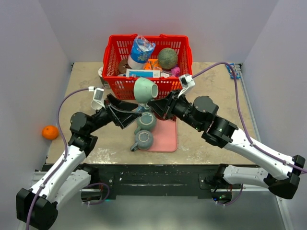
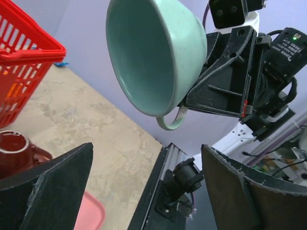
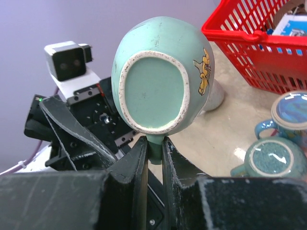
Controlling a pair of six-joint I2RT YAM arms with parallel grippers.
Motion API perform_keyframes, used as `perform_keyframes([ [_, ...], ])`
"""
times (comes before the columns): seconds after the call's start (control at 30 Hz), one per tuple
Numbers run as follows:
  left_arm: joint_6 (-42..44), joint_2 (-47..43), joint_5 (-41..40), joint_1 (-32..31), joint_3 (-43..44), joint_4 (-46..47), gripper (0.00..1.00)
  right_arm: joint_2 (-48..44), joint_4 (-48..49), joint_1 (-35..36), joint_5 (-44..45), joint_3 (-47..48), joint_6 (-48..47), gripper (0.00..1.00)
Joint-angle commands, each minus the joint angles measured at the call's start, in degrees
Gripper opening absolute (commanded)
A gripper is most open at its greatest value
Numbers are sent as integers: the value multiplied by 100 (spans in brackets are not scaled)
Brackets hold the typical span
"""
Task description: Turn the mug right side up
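Note:
A mint-green mug (image 1: 145,91) hangs in the air in front of the basket, tipped on its side. My right gripper (image 3: 154,141) is shut on its handle, and the mug's flat base (image 3: 156,91) faces the right wrist camera. The mug's open mouth (image 2: 144,57) faces my left gripper (image 2: 147,146), with the handle (image 2: 171,122) hanging at the bottom. That left gripper (image 1: 125,112) stands wide open just left of and below the mug, with nothing between its fingers (image 2: 53,191).
A red basket (image 1: 111,62) full of items stands behind the mug. A pink mat (image 1: 165,141) below carries two teal mugs (image 1: 145,121) (image 1: 143,140) and a dark red mug (image 2: 14,153). An orange (image 1: 50,132) lies at the left edge.

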Motion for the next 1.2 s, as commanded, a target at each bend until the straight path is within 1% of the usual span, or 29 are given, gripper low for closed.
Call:
perform_keyframes([
  [0.0,-663,292,161,-100,-70,1004,97,92,1150,-13,-134,150,-179,0],
  [0.07,-1110,380,38,-118,-131,1310,95,154,1387,-13,-204,97,-170,0],
  [0.17,-1814,556,-77,-135,-201,2249,91,233,1589,-13,-248,53,-179,0],
  [0.23,-2173,679,-77,-144,-219,2515,88,303,1686,-22,-318,62,-179,0],
  [0.3,-2315,741,-103,-144,-228,2622,85,365,1722,-13,-423,71,-170,0],
  [0.33,-2421,750,-173,-144,-237,2639,80,383,1765,-13,-450,62,-162,0],
  [0.53,-2790,837,-411,-144,-333,2903,67,391,1950,-13,-608,-52,-179,0],
  [0.63,-2852,934,-393,-144,-369,2965,60,426,1994,-13,-836,-87,-197,0],
  [0.7,-2966,1004,-411,-153,-439,3227,57,436,2020,-5,-890,-96,-205,0],
  [0.77,-3046,1057,-437,-153,-448,3368,51,462,2047,-13,-934,-114,-188,0],
  [0.9,-3063,1119,-420,-153,-439,3387,45,488,2100,-13,-986,-131,-179,0],
  [1.07,-3125,1110,-578,-153,-509,3404,31,550,2117,-13,-1101,-131,-170,0],
  [1.1,-3134,1101,-613,-153,-527,3430,27,576,2117,-13,-1136,-131,-162,0],
  [1.13,-3151,1093,-674,-153,-544,3439,18,585,2109,-13,-1153,-140,-153,0],
  [1.17,-3151,1084,-701,-153,-579,3474,13,594,2100,-13,-1154,-149,-135,0],
])
